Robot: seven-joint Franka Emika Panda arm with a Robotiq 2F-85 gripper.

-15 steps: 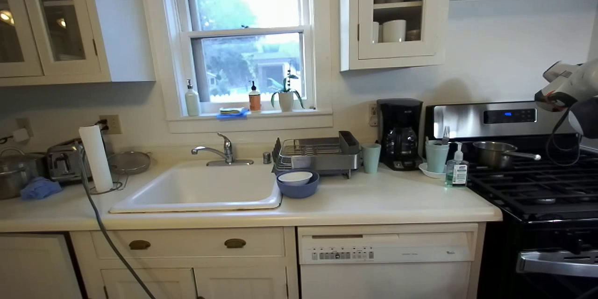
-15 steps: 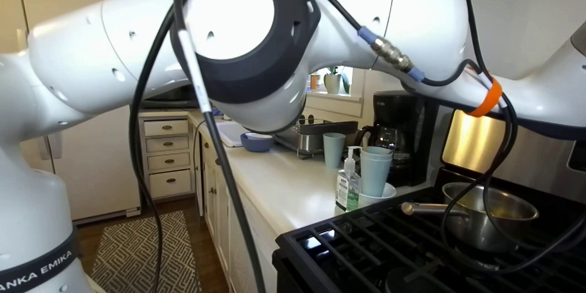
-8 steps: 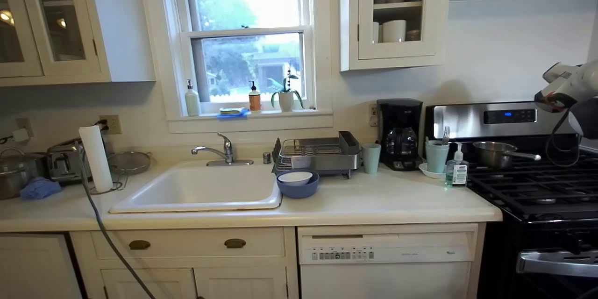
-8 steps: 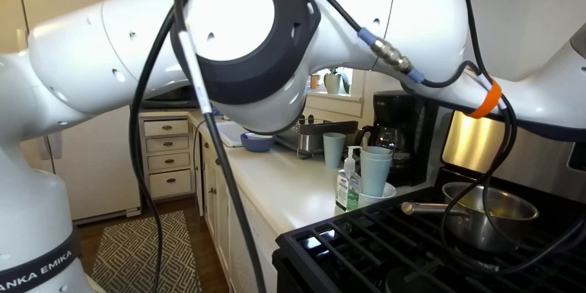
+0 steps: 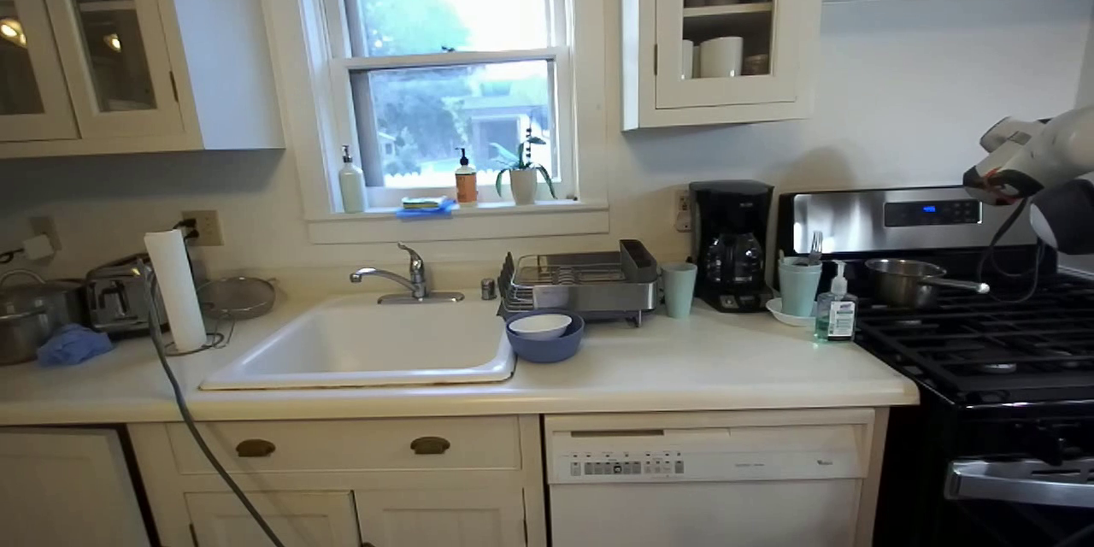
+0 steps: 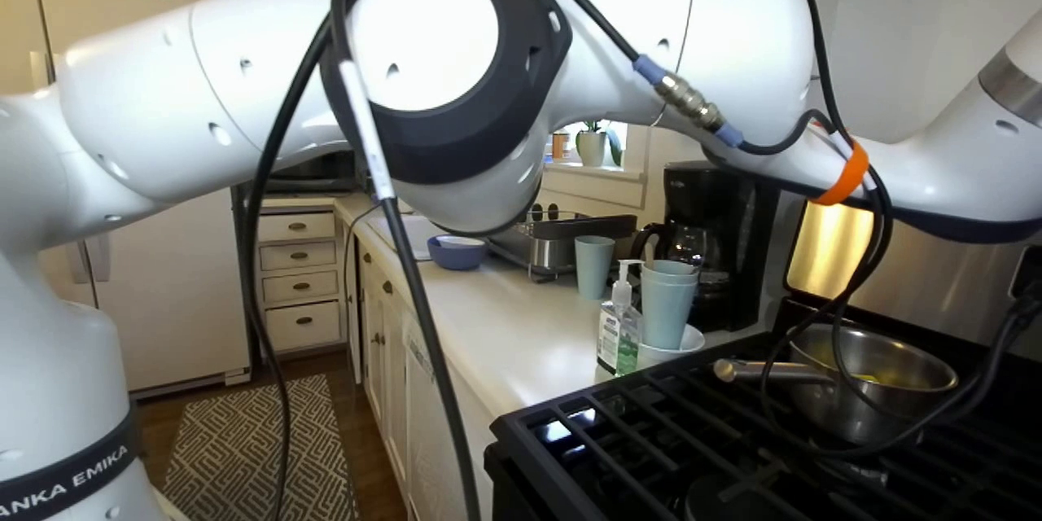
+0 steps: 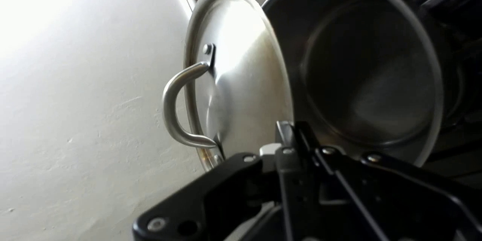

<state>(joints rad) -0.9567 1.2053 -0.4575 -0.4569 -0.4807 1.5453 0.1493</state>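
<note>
The stove (image 5: 1000,423) meets the side edge of the counter (image 5: 667,376); in the wrist view a pale wall (image 7: 94,120) fills the left side. There my gripper (image 7: 294,127) pinches 1 steel lid (image 7: 244,79) by its rim. The lid tilts nearly on edge, its loop handle (image 7: 170,105) toward the wall, beside the mouth of 1 deep steel pot (image 7: 376,67); whether their rims touch I cannot tell. I judge the step in hand to be handling the lid at the uncovered pot, and the next move to call for a firm pinch, since a rim hold could let the lid swing. Farther out, 1 saucepan (image 5: 897,286) sits near the stove's back corner by the counter, and 1 sanitizer bottle (image 5: 836,318) stands at the counter's stove-side edge, beside nested cups (image 6: 667,309).
</note>
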